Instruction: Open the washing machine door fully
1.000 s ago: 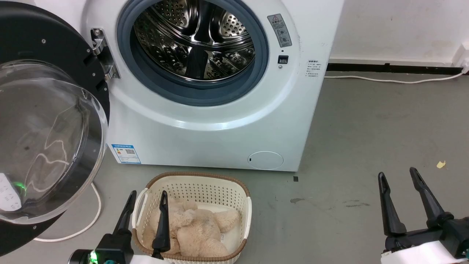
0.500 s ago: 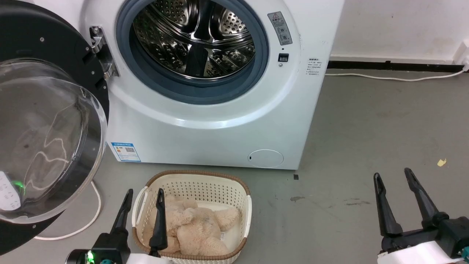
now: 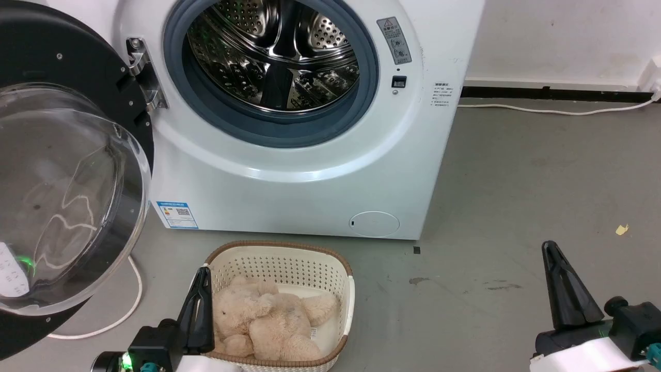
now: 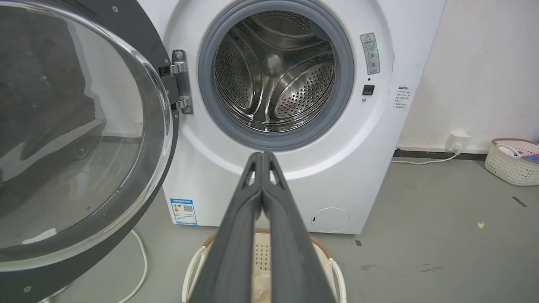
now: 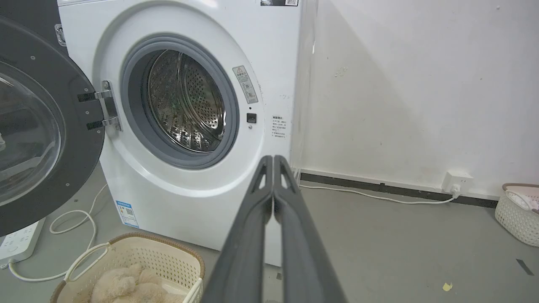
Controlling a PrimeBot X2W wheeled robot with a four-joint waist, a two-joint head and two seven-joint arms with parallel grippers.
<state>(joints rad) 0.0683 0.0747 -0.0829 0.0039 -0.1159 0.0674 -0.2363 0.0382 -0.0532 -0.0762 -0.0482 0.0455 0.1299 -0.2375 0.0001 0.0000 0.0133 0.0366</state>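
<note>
The washing machine door is a glossy black ring with a bulging clear glass bowl; it stands swung wide to the left on its hinge, also in the left wrist view and right wrist view. The steel drum lies exposed inside its grey rubber ring. My left gripper is shut and empty, low at the basket's left rim, well clear of the door. My right gripper is shut and empty over the floor at lower right. Both wrist views show fingers pressed together.
A cream basket holding a beige plush toy sits on the floor before the machine. A white cable loops under the door. A power strip lies at left. A second basket stands by the wall at right.
Both grippers have closed from wide open to fully shut. The door and basket stay where they were.
</note>
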